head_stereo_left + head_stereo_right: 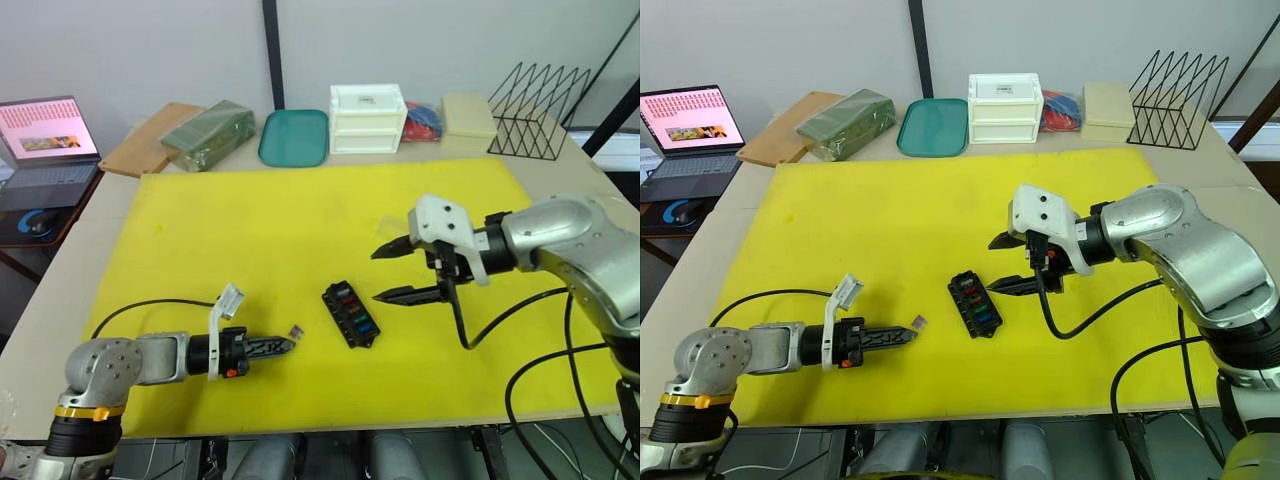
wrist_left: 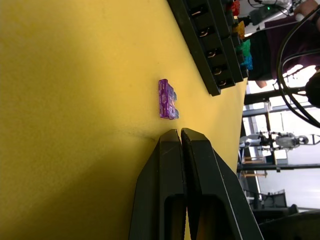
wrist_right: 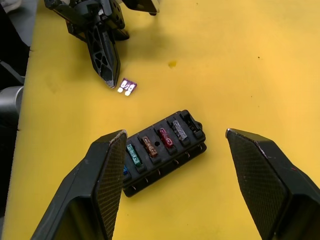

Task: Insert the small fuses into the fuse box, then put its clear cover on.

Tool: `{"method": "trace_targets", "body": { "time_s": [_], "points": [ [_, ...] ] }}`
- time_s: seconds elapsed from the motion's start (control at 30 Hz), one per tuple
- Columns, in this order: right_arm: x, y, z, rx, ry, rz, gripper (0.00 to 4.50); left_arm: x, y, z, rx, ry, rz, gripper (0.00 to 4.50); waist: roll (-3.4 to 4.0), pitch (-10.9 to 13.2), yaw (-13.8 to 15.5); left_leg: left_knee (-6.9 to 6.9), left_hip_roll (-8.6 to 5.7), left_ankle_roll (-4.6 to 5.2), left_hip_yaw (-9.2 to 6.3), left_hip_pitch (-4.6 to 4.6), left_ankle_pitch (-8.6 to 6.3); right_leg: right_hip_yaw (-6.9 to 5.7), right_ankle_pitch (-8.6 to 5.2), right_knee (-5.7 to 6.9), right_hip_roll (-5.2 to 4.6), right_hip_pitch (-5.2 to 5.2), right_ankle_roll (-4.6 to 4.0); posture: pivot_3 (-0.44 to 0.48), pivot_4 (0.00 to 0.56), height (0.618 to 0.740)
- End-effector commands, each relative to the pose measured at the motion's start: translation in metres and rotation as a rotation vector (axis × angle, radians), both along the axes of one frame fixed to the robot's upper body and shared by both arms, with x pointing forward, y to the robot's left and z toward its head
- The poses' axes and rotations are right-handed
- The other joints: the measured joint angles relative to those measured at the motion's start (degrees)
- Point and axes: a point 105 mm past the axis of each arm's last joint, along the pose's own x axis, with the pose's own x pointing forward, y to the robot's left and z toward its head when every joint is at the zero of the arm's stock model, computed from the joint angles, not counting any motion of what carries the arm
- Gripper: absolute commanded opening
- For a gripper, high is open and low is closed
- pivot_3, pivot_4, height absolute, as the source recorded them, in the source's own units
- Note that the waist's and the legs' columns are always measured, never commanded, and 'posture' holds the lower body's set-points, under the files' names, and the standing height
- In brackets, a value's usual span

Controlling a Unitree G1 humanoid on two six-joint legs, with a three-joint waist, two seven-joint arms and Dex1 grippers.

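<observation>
Ribbed black fuse box (image 3: 162, 152) between spread right tool (image 1: 396, 271); left tool (image 2: 181, 137) closed, empty.

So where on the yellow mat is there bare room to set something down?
The mat is bare across its far half, between the back-row clutter and the right gripper, and along its left side. It is crowded at the near middle: the left gripper, the purple fuse and the fuse box sit close together.
</observation>
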Motion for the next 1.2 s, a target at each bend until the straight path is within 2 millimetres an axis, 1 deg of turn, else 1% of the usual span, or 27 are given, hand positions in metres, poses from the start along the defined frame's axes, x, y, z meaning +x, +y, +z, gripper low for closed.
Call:
{"method": "trace_targets", "body": {
  "time_s": [0.03,0.1,0.17,0.2,0.33,0.4,0.57,0.6,0.73,0.9,1.0,1.07,1.1,1.13,1.2],
  "points": [
    [-0.005,0.004,0.006,0.003,-0.036,0.028,3.41,0.005,0.014,-0.015,0.064,0.045,0.073,0.11,0.00,0.0,0.1,0.01,0.00,0.00,0.00,0.00,0.00,0.00,0.00,0.00,0.00,0.01,0.00,0.000,0.150,0.740],
    [-0.005,0.004,0.005,0.001,-0.037,0.026,3.41,0.004,0.014,-0.015,0.056,0.049,0.074,0.11,0.00,0.0,0.1,0.01,0.00,0.00,0.00,0.00,0.00,0.00,0.00,0.00,0.00,0.01,0.00,0.000,0.150,0.740],
    [-0.005,0.004,0.005,0.000,-0.037,0.025,3.41,0.004,0.013,-0.014,0.037,0.059,0.090,0.47,0.01,0.0,0.0,0.01,0.00,0.00,0.00,0.00,0.00,0.00,0.00,0.00,0.00,0.01,0.00,0.000,0.150,0.740],
    [-0.005,0.004,0.005,0.000,-0.036,0.025,3.41,0.004,0.014,-0.014,0.032,0.060,0.098,0.69,0.01,0.0,0.0,0.01,0.00,0.00,0.00,0.00,0.00,0.00,0.00,0.00,0.00,0.01,0.00,0.000,0.150,0.740],
    [-0.005,0.003,0.004,-0.003,-0.036,0.022,3.41,0.008,0.015,-0.012,0.005,0.057,0.162,1.97,0.01,0.0,0.1,0.02,0.00,0.00,0.00,0.00,0.00,0.00,0.00,0.00,-0.01,0.01,0.00,0.000,0.150,0.740],
    [-0.005,0.003,0.004,-0.003,-0.036,0.021,3.41,0.009,0.015,-0.011,-0.009,0.057,0.188,1.97,0.01,0.0,0.2,0.04,-0.01,0.00,0.00,0.01,0.00,0.00,0.00,0.00,-0.01,0.04,0.01,0.000,0.150,0.740],
    [-0.005,0.004,0.003,-0.003,-0.037,0.023,3.41,0.013,0.013,-0.021,0.036,0.047,0.273,1.97,0.03,0.0,0.3,0.06,-0.01,0.00,0.00,0.03,0.00,0.00,0.01,0.00,-0.02,0.07,0.01,0.000,0.150,0.740],
    [-0.005,0.004,0.003,-0.003,-0.037,0.024,3.41,0.016,0.011,-0.020,0.037,-0.014,0.290,1.97,0.05,0.0,0.3,0.06,-0.01,0.00,0.00,0.05,0.00,0.00,0.01,0.00,-0.02,0.09,0.01,0.000,0.150,0.740],
    [-0.005,0.004,0.003,-0.007,-0.039,0.026,3.41,0.013,0.008,-0.022,0.034,0.030,0.283,1.97,0.17,-0.1,0.6,0.05,-0.03,-0.01,0.04,0.16,0.00,0.00,0.02,-0.06,-0.05,0.21,0.00,0.000,0.150,0.740],
    [-0.005,0.004,0.002,-0.010,-0.039,0.026,3.41,0.013,0.003,-0.023,0.040,0.023,0.277,1.97,0.17,-0.1,1.6,0.05,-0.03,0.00,0.03,0.25,-0.01,0.00,0.02,-0.04,-0.04,0.30,0.00,0.000,0.150,0.740],
    [-0.005,0.004,0.002,-0.011,-0.039,0.025,3.41,0.013,0.003,-0.023,0.048,0.017,0.275,1.30,0.17,-0.1,1.6,0.04,-0.03,0.00,0.03,0.25,-0.01,0.01,0.02,-0.05,-0.04,0.29,0.00,0.000,0.150,0.740],
    [-0.005,0.003,0.002,-0.012,-0.040,0.023,3.41,0.012,0.003,-0.024,0.061,0.012,0.265,0.63,0.17,-0.1,1.6,0.04,-0.02,0.00,0.03,0.25,-0.01,0.01,0.02,-0.05,-0.04,0.29,0.00,0.000,0.150,0.740],
    [-0.005,0.003,0.002,-0.012,-0.039,0.023,3.41,0.012,0.003,-0.024,0.066,0.010,0.262,0.22,0.17,-0.1,1.6,0.03,-0.02,0.00,0.03,0.25,-0.01,0.01,0.02,-0.05,-0.03,0.28,0.00,0.000,0.150,0.740],
    [-0.005,0.003,0.002,-0.012,-0.039,0.022,3.41,0.011,0.005,-0.025,0.077,0.009,0.263,0.01,0.17,-0.1,1.6,0.02,-0.02,0.00,0.03,0.25,-0.01,0.01,0.02,-0.05,-0.03,0.28,0.00,0.000,0.150,0.740],
    [-0.005,0.003,0.002,-0.012,-0.040,0.023,3.41,0.011,0.007,-0.026,0.091,0.007,0.264,0.01,0.17,-0.1,1.5,0.00,-0.02,0.00,0.03,0.26,-0.01,0.00,0.01,-0.05,-0.03,0.28,-0.01,0.000,0.150,0.740]
  ]
}}
